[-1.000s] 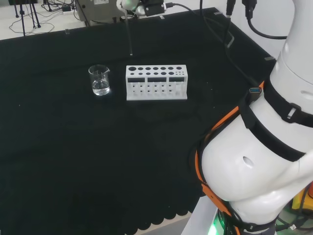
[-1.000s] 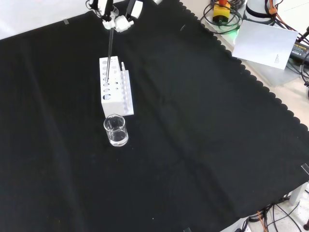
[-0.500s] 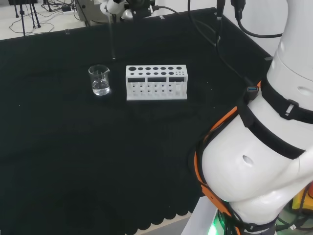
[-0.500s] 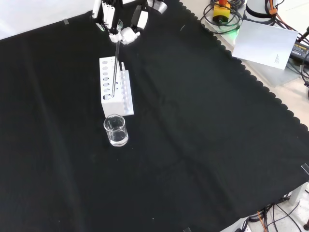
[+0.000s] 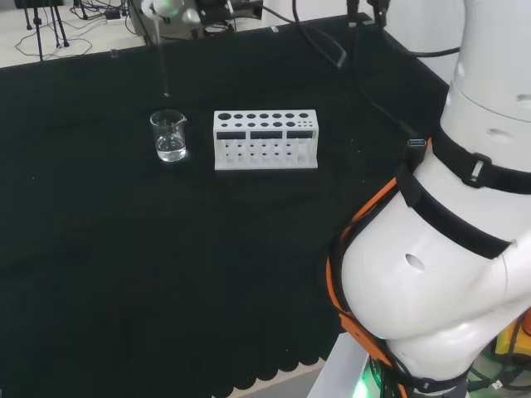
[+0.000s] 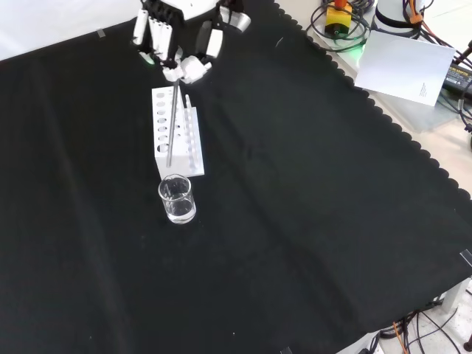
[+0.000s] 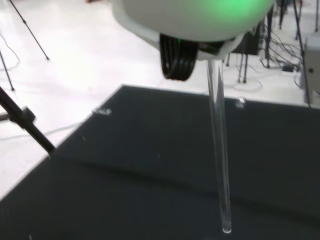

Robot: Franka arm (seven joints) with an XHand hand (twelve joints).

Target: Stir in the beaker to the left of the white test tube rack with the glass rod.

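In the front view, one beaker (image 6: 178,199) is seen nearest, standing upright on the black cloth (image 6: 295,221) with a little clear liquid at its bottom. Just beyond it, apart from it, one white test tube rack (image 6: 175,132) is set, its rows of round holes facing up; no tubes are seen in it. High up on the beaker's side of the rack the hand (image 6: 179,40) is held, its fingers curled around the top of one glass rod (image 6: 172,125), which hangs nearly upright with its lower tip clear of the rack, nearly over the beaker and above the level of its rim. Off the cloth at the far right, a white sheet (image 6: 405,66) is seen with a small mark that cannot be read.

In the head view, the beaker (image 5: 169,136) is seen just left of the rack (image 5: 265,139), and the rod (image 5: 165,70) is seen as a faint line above and behind the beaker, its tip clear of the glass.

In the wrist view, the rod (image 7: 220,150) is shown reaching down from the hand (image 7: 195,20) toward the cloth, touching nothing
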